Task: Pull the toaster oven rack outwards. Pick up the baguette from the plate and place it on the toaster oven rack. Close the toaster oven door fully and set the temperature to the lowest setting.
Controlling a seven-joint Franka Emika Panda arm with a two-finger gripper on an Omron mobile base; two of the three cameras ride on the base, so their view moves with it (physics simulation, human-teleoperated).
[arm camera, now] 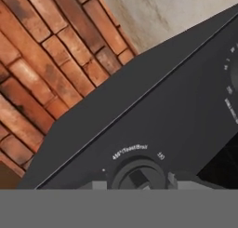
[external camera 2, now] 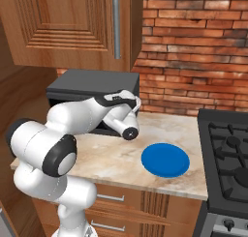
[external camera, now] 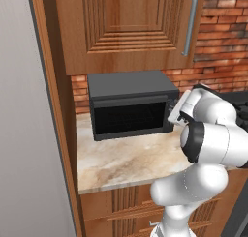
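The dark grey toaster oven [external camera: 131, 88] stands on the counter against the brick wall, and its door [external camera: 128, 116] is up and closed. Behind the dark window I cannot make out the rack or the baguette. The blue plate [external camera 2: 165, 159] lies bare on the counter to the oven's right. My hand [external camera: 178, 112] is pressed up to the oven's right front corner. In the hand view the gripper [arm camera: 135, 184] is right at a round dial [arm camera: 138, 172] on the control strip [arm camera: 186, 120]. Only slivers of the fingertips [arm camera: 171, 179] flank the dial, and contact is unclear.
A black stove [external camera 2: 227, 154] borders the counter [external camera: 126, 158] on the right. A wooden wall cabinet [external camera: 131, 28] hangs low over the oven. A tall grey panel [external camera: 29, 134] closes off the left side.
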